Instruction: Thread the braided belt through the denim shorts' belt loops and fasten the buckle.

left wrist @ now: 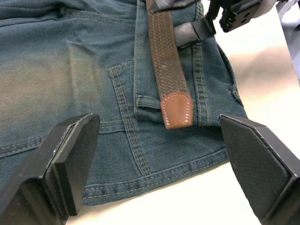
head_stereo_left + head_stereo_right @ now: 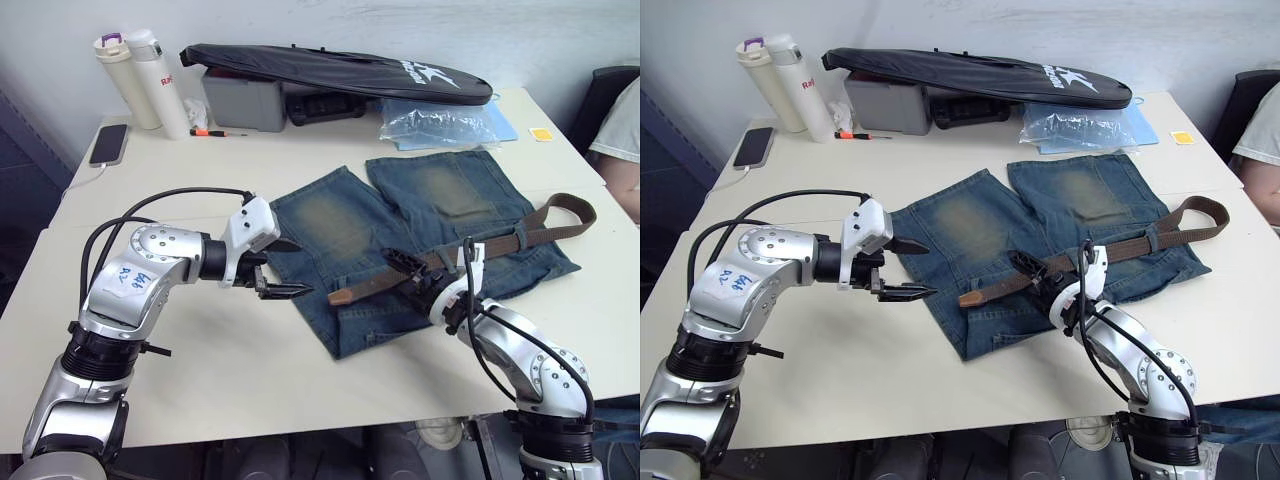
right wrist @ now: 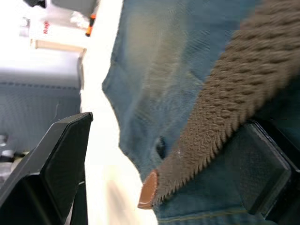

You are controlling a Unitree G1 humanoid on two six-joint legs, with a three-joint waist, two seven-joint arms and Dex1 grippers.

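Faded blue denim shorts [image 2: 420, 235] lie flat on the pale table [image 2: 230, 370], waistband toward the robot. The dark-brown braided belt [image 2: 470, 250] runs along the waistband, its leather-capped tip [image 1: 176, 110] resting on the denim near the waistband's left end and its far end curling past the right edge of the shorts. The left gripper [image 2: 285, 268] hovers just beside the shorts' left edge, fingers spread wide, holding nothing. The right gripper [image 2: 408, 272] sits over the belt, fingers parted with the strap between them.
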